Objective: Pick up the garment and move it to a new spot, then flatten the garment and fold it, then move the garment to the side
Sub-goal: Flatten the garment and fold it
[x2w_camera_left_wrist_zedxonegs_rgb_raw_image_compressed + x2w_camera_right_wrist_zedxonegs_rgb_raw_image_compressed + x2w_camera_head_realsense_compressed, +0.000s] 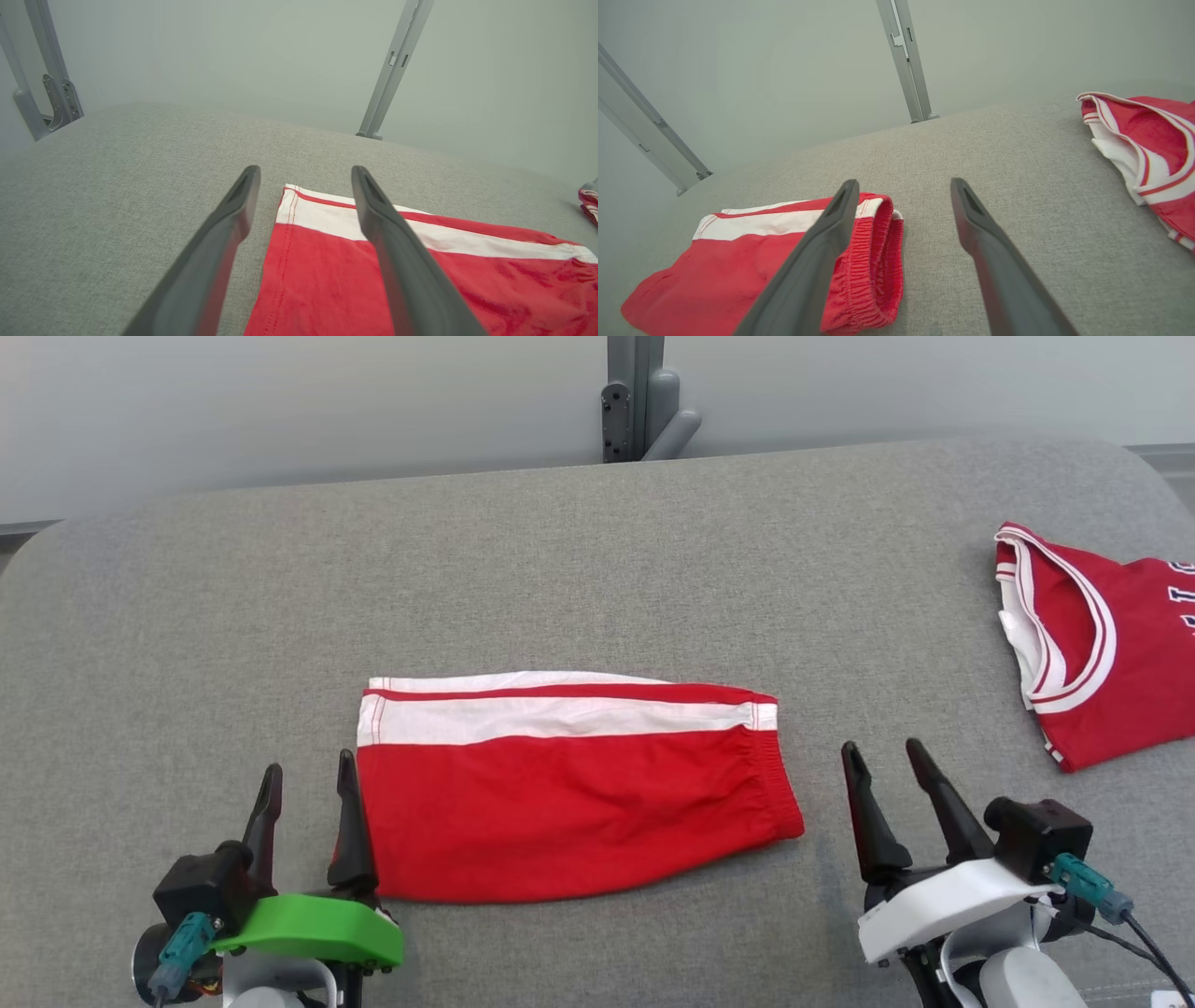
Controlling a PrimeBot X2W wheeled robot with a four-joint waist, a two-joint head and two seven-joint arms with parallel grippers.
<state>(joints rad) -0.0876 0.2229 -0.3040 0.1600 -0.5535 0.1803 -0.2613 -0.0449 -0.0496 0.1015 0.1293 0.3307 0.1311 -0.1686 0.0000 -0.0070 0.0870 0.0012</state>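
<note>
The red shorts (569, 803) lie flat in the lower middle of the head view, doubled over with the white stripe along the top edge and the elastic waistband at the right end. My left hand (310, 761) sits at the lower left, fingers apart and empty, one finger over the shorts' left hem. My right hand (880, 744) is at the lower right, fingers also apart and empty, just beside the waistband. A red jersey (1111, 644) lies well apart at the right edge of the grey tabletop (560, 569). I judge the fold not yet done, so straightening the waistband end is in hand. Next I need to pinch the near corner of the waistband with my right hand alone, keeping the left open and off the shorts.
</note>
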